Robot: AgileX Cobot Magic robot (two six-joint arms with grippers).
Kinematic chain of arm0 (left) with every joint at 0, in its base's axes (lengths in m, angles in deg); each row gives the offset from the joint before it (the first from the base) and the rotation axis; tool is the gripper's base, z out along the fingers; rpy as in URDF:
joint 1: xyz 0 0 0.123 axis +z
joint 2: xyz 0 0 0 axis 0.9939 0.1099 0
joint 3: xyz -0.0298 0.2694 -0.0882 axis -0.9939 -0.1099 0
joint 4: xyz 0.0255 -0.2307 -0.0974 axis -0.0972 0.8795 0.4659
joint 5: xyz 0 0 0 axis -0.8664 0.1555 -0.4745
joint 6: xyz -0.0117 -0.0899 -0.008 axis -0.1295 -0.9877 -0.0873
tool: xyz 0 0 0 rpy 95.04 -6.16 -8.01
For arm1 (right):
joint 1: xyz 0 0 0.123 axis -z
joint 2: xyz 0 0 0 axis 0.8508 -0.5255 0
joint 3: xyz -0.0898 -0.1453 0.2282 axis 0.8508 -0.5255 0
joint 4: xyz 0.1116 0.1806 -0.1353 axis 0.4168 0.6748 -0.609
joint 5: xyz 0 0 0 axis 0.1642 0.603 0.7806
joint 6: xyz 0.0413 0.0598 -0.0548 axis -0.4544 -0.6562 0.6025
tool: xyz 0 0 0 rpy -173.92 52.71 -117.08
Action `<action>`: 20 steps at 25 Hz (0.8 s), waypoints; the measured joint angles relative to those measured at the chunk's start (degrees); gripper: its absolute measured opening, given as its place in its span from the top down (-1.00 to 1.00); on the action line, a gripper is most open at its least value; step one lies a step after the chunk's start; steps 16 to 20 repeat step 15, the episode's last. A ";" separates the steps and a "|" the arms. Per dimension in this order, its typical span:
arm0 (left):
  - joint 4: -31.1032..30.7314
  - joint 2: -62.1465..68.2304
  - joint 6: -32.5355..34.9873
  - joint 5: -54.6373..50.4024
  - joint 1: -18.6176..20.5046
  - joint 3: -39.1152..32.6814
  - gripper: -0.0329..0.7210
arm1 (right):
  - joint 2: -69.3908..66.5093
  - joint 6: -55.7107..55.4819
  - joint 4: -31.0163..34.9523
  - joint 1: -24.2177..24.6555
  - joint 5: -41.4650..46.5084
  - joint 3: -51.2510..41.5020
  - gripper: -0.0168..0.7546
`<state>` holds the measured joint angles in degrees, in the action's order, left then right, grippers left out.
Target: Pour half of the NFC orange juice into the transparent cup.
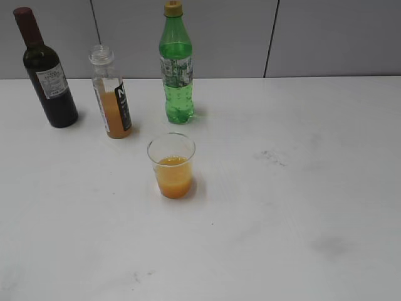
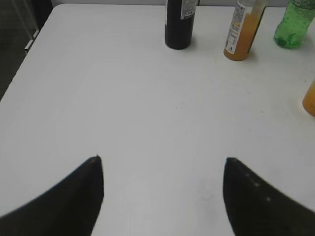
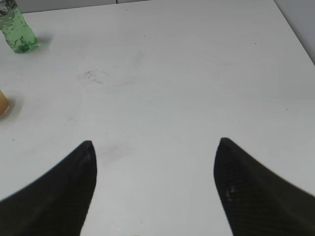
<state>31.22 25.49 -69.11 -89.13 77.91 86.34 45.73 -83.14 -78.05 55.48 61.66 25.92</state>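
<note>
The NFC orange juice bottle (image 1: 111,94) stands upright and uncapped at the back left of the white table, about half full; it also shows in the left wrist view (image 2: 243,32). The transparent cup (image 1: 171,165) stands in front of it near the table's middle, holding orange juice in its lower half; its edge shows in the left wrist view (image 2: 310,98) and in the right wrist view (image 3: 2,102). My left gripper (image 2: 162,164) is open and empty over bare table. My right gripper (image 3: 155,147) is open and empty over bare table. Neither arm shows in the exterior view.
A dark wine bottle (image 1: 49,72) stands at the back left and shows in the left wrist view (image 2: 179,22). A green soda bottle (image 1: 177,66) stands behind the cup and shows in the right wrist view (image 3: 17,29). Faint smudges mark the table (image 1: 272,157).
</note>
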 joint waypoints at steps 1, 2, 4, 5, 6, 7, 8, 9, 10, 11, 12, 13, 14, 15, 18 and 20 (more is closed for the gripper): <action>0.00 0.00 0.00 0.00 0.00 0.00 -0.64 | 0.00 0.00 0.00 0.00 0.00 0.00 -0.52; 0.00 0.00 0.00 0.00 0.00 0.00 -0.64 | 0.00 0.00 0.00 0.00 0.00 0.00 -0.52; 0.00 0.00 0.00 0.00 0.00 0.00 -0.64 | 0.00 0.00 0.00 0.00 0.00 0.00 -0.52; 0.00 0.00 0.04 0.00 0.00 0.00 -0.64 | 0.00 0.00 0.00 0.00 0.00 0.00 -0.52; 0.00 0.00 0.04 0.00 0.00 0.00 -0.64 | 0.00 0.00 0.00 0.00 0.00 0.00 -0.52; 0.00 0.00 0.04 0.00 0.00 0.00 -0.64 | 0.00 0.00 0.00 0.00 0.00 0.00 -0.52; 0.00 0.00 0.04 0.00 0.00 0.00 -0.64 | 0.00 0.00 0.00 0.00 0.00 0.00 -0.52; 0.00 0.00 0.04 0.00 0.00 0.00 -0.64 | 0.00 0.00 0.00 0.00 0.00 0.00 -0.52; 0.00 0.00 0.04 0.00 0.00 0.00 -0.64 | 0.00 0.00 0.00 0.00 0.00 0.00 -0.52; 0.00 0.00 0.04 0.00 0.00 0.00 -0.64 | 0.00 0.00 0.00 0.00 0.00 0.00 -0.52; 0.00 0.00 0.04 0.00 0.00 0.00 -0.64 | 0.00 0.00 0.00 0.00 0.00 0.00 -0.52; 0.00 0.00 0.04 0.00 0.00 0.00 -0.64 | 0.00 0.00 0.00 0.00 0.00 0.00 -0.52; 0.00 0.00 0.04 0.00 0.00 0.00 -0.64 | 0.00 0.00 0.00 0.00 0.00 0.00 -0.52; 0.00 0.00 0.04 0.00 0.00 0.00 -0.64 | 0.00 0.00 0.00 0.00 0.00 0.00 -0.52; 0.00 0.00 0.04 0.00 0.00 0.00 -0.64 | 0.00 0.00 0.00 0.00 0.00 0.00 -0.52; 0.00 0.00 0.04 0.00 0.00 0.00 -0.64 | 0.00 0.00 0.00 0.00 0.00 0.00 -0.52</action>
